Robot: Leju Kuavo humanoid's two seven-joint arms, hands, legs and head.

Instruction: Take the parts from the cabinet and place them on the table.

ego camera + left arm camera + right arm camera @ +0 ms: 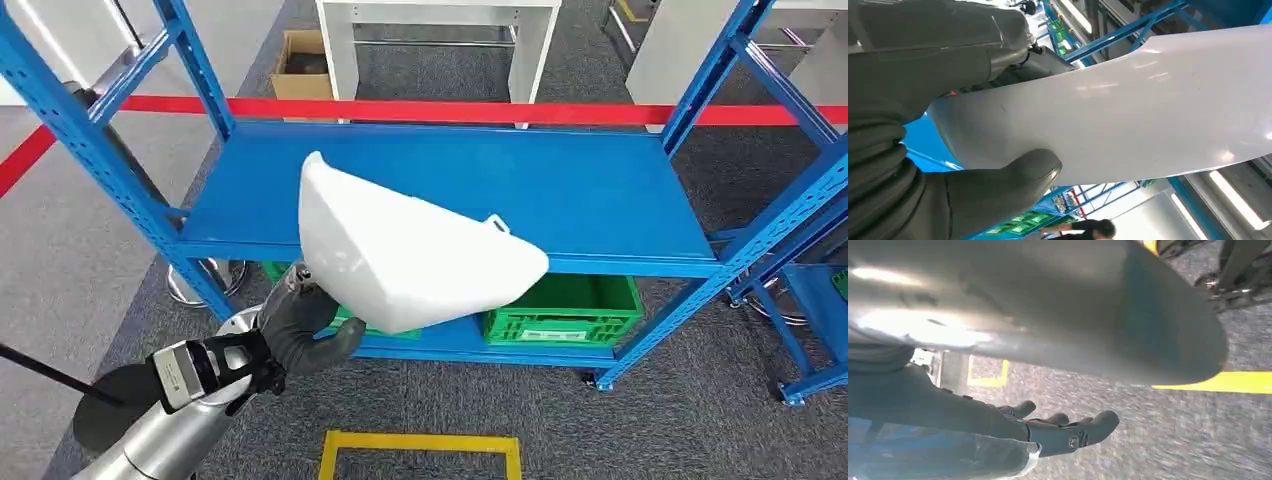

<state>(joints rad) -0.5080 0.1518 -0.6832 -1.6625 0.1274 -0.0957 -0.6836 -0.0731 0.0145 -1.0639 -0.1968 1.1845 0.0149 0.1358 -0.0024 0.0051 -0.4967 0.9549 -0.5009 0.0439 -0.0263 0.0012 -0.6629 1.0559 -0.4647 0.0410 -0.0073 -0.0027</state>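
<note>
My left hand [300,325] clamps the glossy white curved plastic panel [410,255] by one end; right hand [1048,427] hangs empty, fingers apart. I'd turn slowly, keeping it clear of the blue steel rack [600,190].

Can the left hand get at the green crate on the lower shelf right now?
Probably not: the left hand grips the white part, which hangs in front of the green crate. It would likely have to set that down first.

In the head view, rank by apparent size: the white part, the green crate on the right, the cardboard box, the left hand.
White part, nearest the camera so likely flattered; green crate; left hand, then cardboard box, both partly hidden.
</note>
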